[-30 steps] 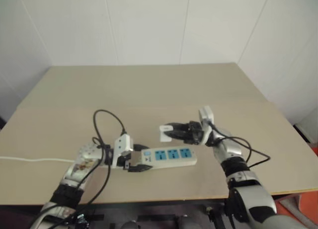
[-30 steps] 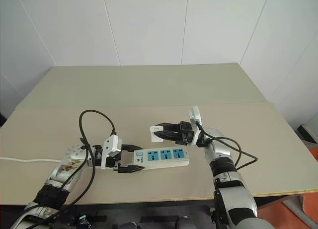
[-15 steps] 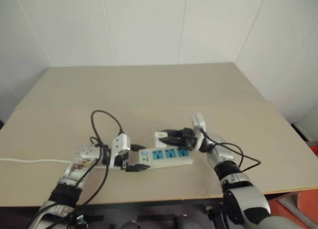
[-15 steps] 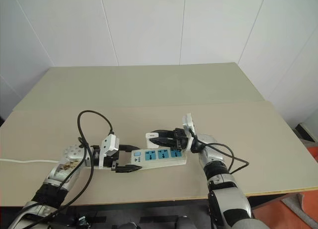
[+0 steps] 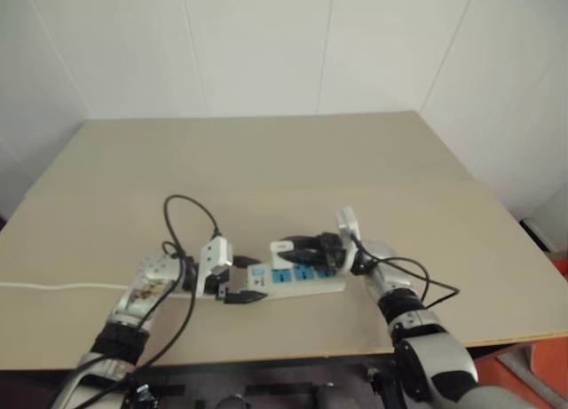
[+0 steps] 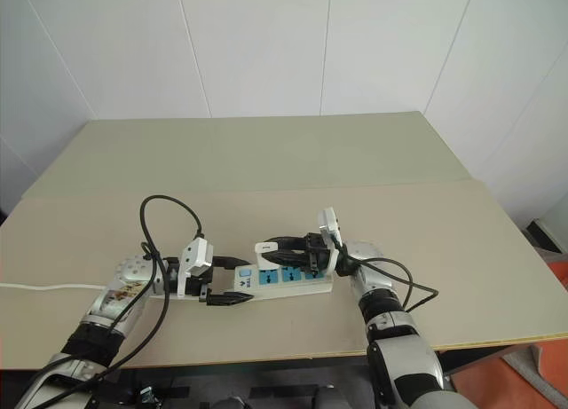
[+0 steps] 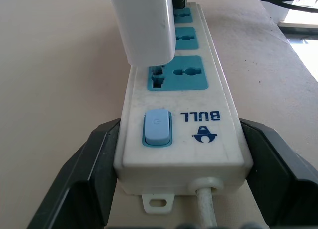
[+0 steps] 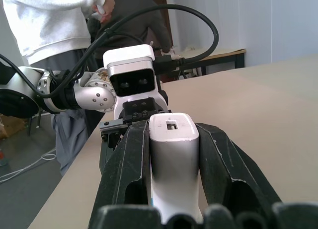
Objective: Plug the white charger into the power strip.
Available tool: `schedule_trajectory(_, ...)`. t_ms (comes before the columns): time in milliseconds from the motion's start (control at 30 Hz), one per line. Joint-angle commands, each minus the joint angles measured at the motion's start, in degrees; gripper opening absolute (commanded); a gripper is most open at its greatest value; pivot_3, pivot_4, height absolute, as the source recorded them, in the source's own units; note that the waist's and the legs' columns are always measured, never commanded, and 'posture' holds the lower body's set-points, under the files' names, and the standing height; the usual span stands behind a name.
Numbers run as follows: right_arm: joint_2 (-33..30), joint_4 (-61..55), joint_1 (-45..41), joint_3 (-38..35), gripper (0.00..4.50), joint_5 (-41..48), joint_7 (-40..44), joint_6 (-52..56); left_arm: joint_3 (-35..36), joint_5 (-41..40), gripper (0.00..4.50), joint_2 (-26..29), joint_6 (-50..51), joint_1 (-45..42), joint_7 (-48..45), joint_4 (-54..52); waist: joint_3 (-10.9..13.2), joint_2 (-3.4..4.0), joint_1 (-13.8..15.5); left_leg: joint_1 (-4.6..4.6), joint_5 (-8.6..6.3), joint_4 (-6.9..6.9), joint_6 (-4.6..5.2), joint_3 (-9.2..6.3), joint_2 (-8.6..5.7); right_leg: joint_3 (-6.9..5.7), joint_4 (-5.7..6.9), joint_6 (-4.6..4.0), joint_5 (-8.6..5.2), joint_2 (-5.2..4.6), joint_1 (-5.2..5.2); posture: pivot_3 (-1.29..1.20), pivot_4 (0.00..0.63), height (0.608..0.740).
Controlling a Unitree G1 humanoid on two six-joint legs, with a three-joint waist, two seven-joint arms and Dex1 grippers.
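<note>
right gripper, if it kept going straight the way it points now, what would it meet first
Most likely the left gripper and its white camera module, which sit straight ahead past the white charger held by the right gripper; depth is uncertain.

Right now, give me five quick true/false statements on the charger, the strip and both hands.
1. The right hand is shut on the white charger. True.
2. The left hand grips the power strip at its switch end. True.
3. The white charger lies loose on the table. False: it is held in the right hand, over the power strip.
4. The power strip has three blue socket faces and a light blue switch. True.
5. The charger is over the socket face farthest from the switch. False: the left wrist view shows it at the socket face nearest the switch; whether its prongs are in, I cannot tell.
</note>
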Motion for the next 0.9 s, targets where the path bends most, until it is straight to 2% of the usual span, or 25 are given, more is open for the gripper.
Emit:
schedule_trajectory(33,0.6,0.1,-0.5,-0.3,1.13,-0.5,1.3,-2.2,0.2,0.5,3.27,-0.2,-0.7,-0.5,0.2,-0.8,0.0,0.00,0.0,0.00,0.00,0.00,0.00,0.00,0.00,0.00,0.00,0.00,0.00,0.00,0.00,0.00,0.150,0.740)
schedule_trajectory(533,0.4,2.7,0.2,0.8,1.13,-3.7,1.1,-5.6,0.2,0.5,3.27,0.0,-0.9,-0.1,-0.2,-0.9,0.0,0.01,-0.1,0.08,0.00,0.00,0.00,0.00,0.00,0.00,0.01,0.00,0.00,0.00,0.06,0.00,0.150,0.740)
schedule_trajectory(900,-0.2,7.2,1.3,1.8,1.13,-6.9,0.1,-7.4,0.2,0.6,3.27,0.0,-0.9,-0.1,-0.7,-1.1,-0.1,-0.07,-0.1,0.54,0.00,-0.07,0.00,0.03,0.01,-0.03,-0.26,-0.01,-0.01,0.00,0.47,0.00,0.150,0.740)
